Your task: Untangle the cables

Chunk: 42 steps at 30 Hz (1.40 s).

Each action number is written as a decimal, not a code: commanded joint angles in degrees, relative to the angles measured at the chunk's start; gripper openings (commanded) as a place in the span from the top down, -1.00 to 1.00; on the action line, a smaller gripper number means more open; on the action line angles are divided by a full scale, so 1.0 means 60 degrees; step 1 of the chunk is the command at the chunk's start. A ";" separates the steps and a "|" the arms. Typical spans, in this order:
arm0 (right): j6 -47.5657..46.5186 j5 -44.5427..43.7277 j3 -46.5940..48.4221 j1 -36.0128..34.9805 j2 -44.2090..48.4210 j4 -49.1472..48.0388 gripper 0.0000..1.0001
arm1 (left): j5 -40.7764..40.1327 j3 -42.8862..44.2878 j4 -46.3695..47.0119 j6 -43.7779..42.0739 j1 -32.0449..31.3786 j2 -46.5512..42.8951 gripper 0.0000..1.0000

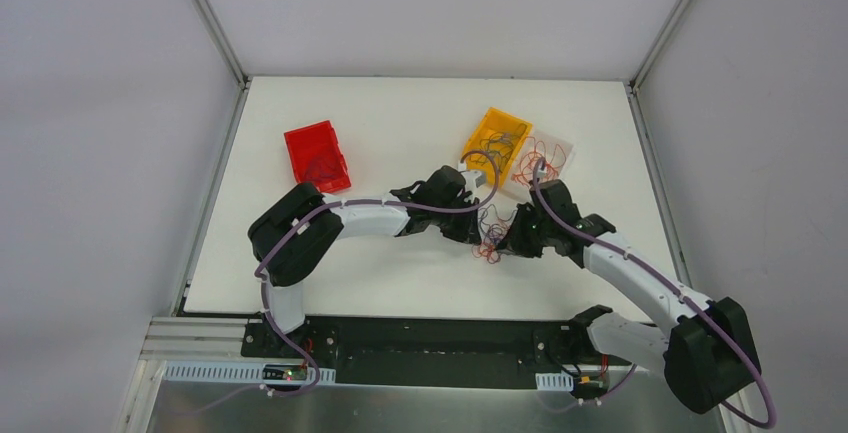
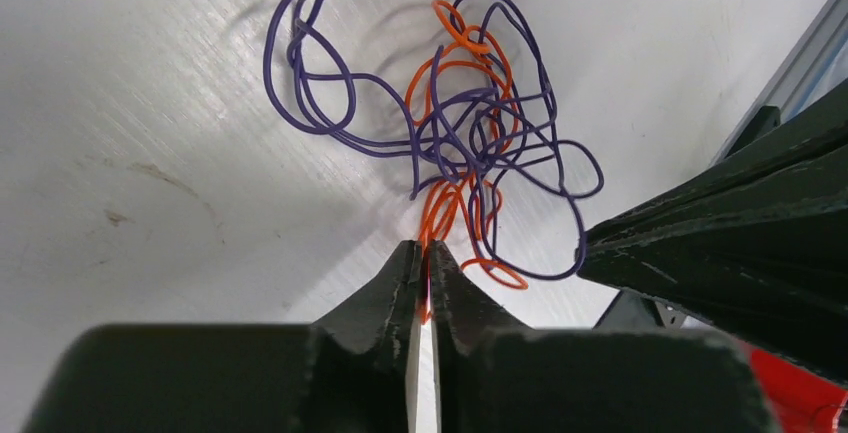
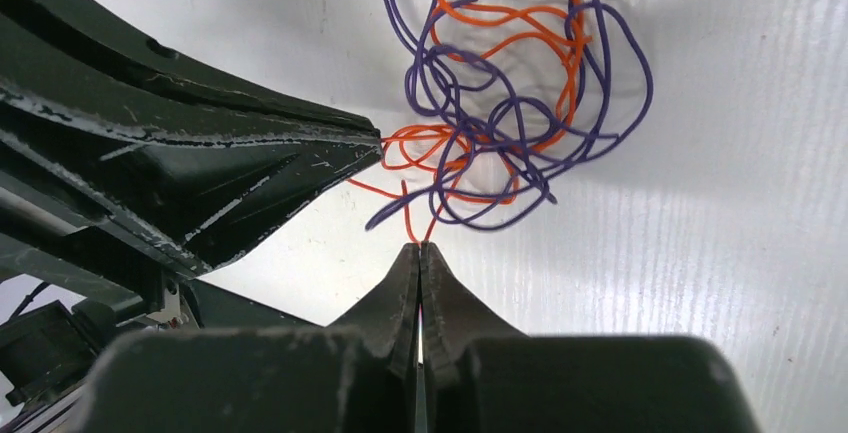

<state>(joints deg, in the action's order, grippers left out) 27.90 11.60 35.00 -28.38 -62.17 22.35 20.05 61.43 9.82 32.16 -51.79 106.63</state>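
I am pinching an orange strand of the cables (image 2: 470, 143) with my left gripper (image 2: 425, 261), its jaws pressing together on the wire. My right gripper (image 3: 420, 248) is clamping tight on another orange strand at the near edge of the same bundle. The cables are lying as one knot of purple and orange loops on the white surface (image 2: 150, 103), between the two grippers, which are meeting it from opposite sides. From above, the knot is sitting near the middle of the surface, just in front of an orange tray (image 1: 505, 114) and a clear tray (image 1: 565, 143), both holding more thin wires. A red tray (image 1: 300, 139) is sitting well apart to the left.
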 commanded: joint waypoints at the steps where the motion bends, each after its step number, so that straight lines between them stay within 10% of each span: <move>1: 0.0008 -0.0644 0.0330 -0.0038 0.0580 0.0437 1.00 | -0.0237 -0.0029 0.0154 -0.0202 -0.0041 -0.0328 0.98; 15: -0.0741 -0.3241 0.1224 0.0408 0.2036 0.2292 1.00 | -0.0764 -0.0374 -0.2047 -0.1119 0.0683 -0.2194 1.00; 18: -0.0679 -0.1424 0.1169 0.0446 0.1559 0.1736 -0.25 | -0.0589 -0.0438 -0.2048 -0.1121 0.0686 -0.2334 1.00; 20: -0.0320 -0.0161 0.1168 0.0379 0.0920 0.1203 -0.46 | -0.0469 -0.0392 -0.2057 -0.1071 0.0690 -0.2267 1.00; 33: 0.1173 -0.0143 0.1645 -0.0623 -0.1141 -0.1508 -0.50 | -0.0376 -0.0382 -0.1964 -0.0944 0.0678 -0.2228 1.00; 42: 0.2090 -0.0518 0.1893 -0.0793 -0.2565 -0.2621 -0.10 | -0.0420 -0.0662 -0.1729 -0.0813 0.0688 -0.2365 1.00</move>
<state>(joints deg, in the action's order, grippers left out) 37.36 10.00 43.53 -32.23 -75.40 10.94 16.47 58.04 -2.24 26.76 -47.29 94.11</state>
